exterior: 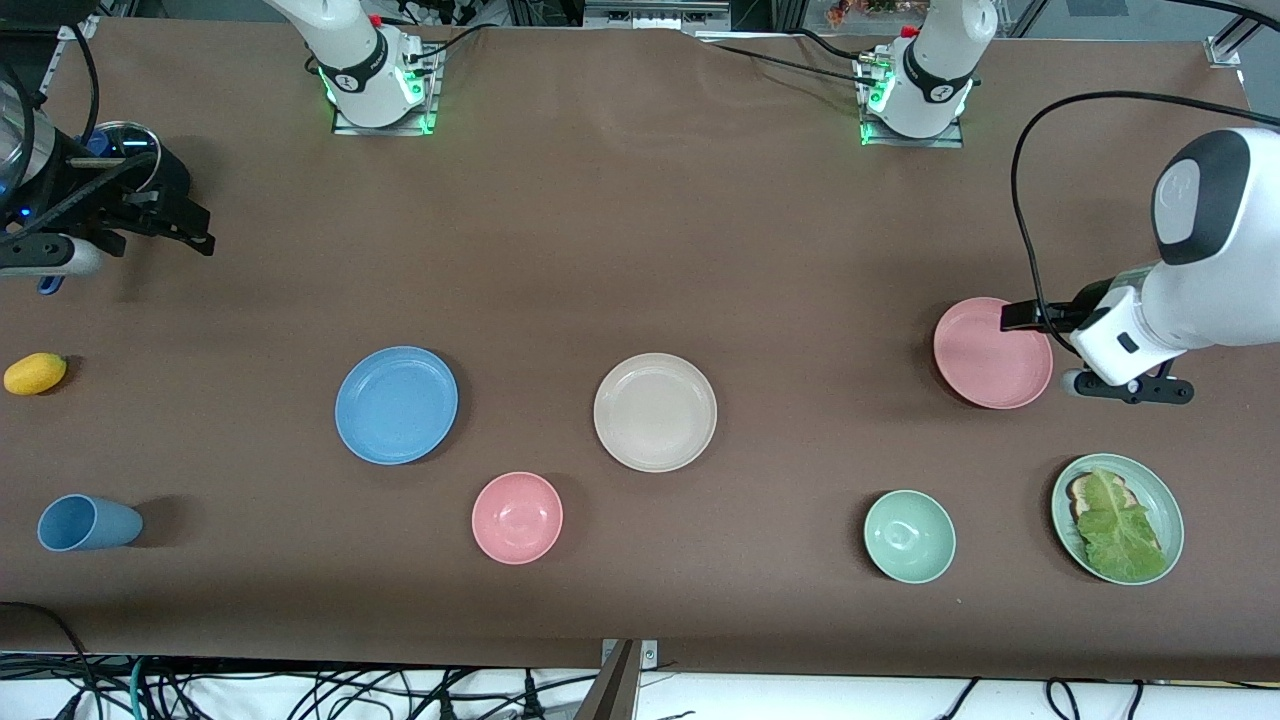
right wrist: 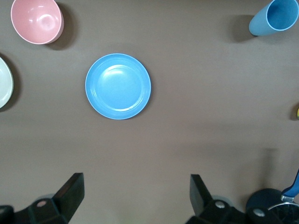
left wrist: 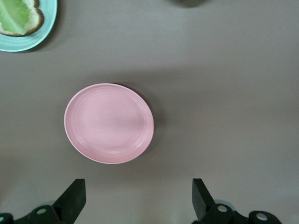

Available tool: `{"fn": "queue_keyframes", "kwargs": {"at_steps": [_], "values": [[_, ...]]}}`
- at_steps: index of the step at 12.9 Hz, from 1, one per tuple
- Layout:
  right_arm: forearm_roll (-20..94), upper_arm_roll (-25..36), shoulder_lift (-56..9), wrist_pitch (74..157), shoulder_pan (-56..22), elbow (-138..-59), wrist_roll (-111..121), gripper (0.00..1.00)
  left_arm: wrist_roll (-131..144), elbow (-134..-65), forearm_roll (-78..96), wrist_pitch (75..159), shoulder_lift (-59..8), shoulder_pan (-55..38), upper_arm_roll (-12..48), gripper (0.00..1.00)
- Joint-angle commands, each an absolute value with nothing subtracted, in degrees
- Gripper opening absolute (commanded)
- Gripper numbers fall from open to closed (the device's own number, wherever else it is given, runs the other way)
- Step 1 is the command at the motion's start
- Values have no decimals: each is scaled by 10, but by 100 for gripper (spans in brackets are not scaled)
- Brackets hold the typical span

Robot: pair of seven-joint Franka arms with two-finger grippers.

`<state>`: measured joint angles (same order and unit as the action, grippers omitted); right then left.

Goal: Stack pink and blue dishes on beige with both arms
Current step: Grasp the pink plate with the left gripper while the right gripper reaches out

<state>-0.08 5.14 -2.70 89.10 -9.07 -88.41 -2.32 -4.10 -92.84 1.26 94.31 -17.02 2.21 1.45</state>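
The pink plate [exterior: 990, 355], the blue plate [exterior: 396, 404] and the beige plate [exterior: 655, 411] look like smooth plastic that is dull, not shiny. The desk [exterior: 620, 240] has a soft brown cover with no shine, like cloth. The arms [exterior: 1215, 250] have shiny white shells, and the fingers [left wrist: 72, 198] look like dull black plastic

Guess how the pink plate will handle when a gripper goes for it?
The pink plate looks stiff and probably light: thin, matte, plastic-like. It lies flat with a low rim, so the open left gripper likely must catch the edge. Pushed, it should slide, not roll or tip.
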Motion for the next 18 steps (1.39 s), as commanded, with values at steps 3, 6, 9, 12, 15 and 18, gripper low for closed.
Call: {"fn": "queue_keyframes", "kwargs": {"at_steps": [3, 6, 9, 12, 15, 18], "values": [[6, 52, -36, 886, -85, -865, -29, 100, -180, -925, 54, 987, -217, 102, 18, 100], [9, 52, -40, 886, -75, -865, -27, 100, -257, -957, 76, 1021, -219, 138, 18, 100], [13, 52, -40, 886, -75, -865, -26, 100, -362, -998, 131, 1053, -224, 179, 18, 100], [13, 52, -41, 886, -73, -865, -27, 100, -452, -1056, 177, 1105, -230, 217, 17, 100], [17, 51, -65, 887, -72, -865, -29, 100, -501, -1082, 213, 1133, -251, 248, 18, 100], [29, 51, -88, 900, -71, -865, -30, 100, -513, -1085, 243, 1136, -276, 265, 17, 100]]}}
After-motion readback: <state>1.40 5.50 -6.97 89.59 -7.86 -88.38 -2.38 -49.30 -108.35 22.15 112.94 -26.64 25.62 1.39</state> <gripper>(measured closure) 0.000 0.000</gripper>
